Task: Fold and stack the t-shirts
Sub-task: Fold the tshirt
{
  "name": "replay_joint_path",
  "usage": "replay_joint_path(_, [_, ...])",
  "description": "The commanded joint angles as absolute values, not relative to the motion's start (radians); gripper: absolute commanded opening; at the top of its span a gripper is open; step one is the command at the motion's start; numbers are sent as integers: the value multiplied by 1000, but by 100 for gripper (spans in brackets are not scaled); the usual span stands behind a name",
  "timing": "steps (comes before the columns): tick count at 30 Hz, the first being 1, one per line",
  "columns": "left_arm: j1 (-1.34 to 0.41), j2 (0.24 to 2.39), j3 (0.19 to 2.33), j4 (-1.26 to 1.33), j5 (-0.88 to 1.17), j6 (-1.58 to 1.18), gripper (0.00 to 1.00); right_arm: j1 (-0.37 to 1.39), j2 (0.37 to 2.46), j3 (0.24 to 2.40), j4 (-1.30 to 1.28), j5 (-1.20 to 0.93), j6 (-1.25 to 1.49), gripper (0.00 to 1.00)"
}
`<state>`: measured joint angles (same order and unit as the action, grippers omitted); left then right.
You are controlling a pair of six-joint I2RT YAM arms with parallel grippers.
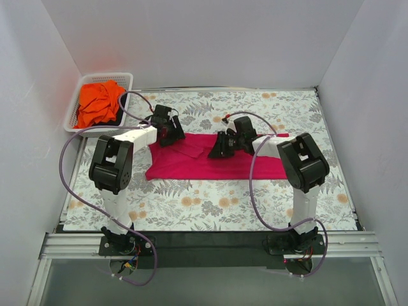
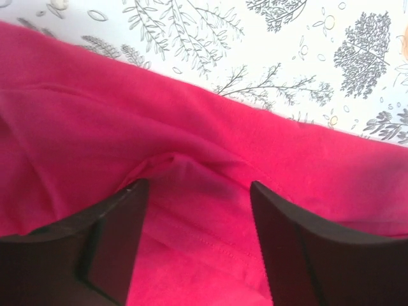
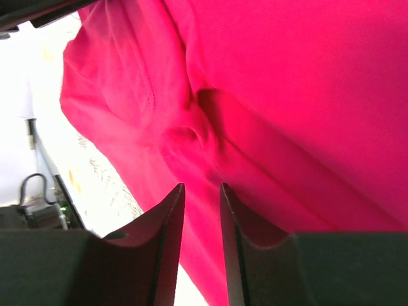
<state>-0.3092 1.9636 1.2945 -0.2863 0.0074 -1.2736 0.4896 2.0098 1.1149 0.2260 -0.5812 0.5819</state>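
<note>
Jaws: left gripper point(image 2: 196, 188) apart, right gripper point(image 3: 201, 188) unclear (pink t-shirt point(image 1: 191, 167), orange t-shirt point(image 1: 99, 102): two).

Matt cloth magenta t-shirt point(image 1: 204, 167); slatted plastic basket point(image 1: 105, 76)

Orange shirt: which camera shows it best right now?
The top external view. There the orange shirt lies crumpled in the basket at the far left, whole pile visible. Both wrist views show none of it, only the pink shirt close up.
</note>
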Motion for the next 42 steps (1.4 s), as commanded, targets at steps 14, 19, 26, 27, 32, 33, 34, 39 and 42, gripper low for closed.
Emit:
replay_joint_path(14, [-426,1571,1042,-492,-169,-1440,70,411,1655,1026,-425,69,210,41])
replay_joint_path(19, [-426,1604,994,-463,-198,-1479,70,410,1684,1014,-489,127,215,41])
replay_joint_path(26, [-404,1788,1090,-463,-201,-1444,70,410,1694,967,-569,69,213,41])
replay_joint_path(27, [-394,1822,1112,-468,-199,-1436,70,413,1680,953,-572,20,216,41])
replay_joint_path(32, [-333,2035,1343,-491,-186,-1356,70,483,1626,856,-597,-153,265,44])
replay_joint_path(33, [-327,2064,1385,-495,-183,-1336,70,542,1615,848,-600,-210,278,45])
replay_joint_path(34, [-319,2103,1428,-514,-181,-1316,70,576,1615,847,-600,-241,294,45])
replay_joint_path(39, [-310,2336,1801,-564,-179,-1164,72,835,1689,968,-594,-334,359,46])
replay_joint_path(42, [-307,2461,2016,-591,-193,-1102,73,902,1775,1113,-612,-337,339,46])
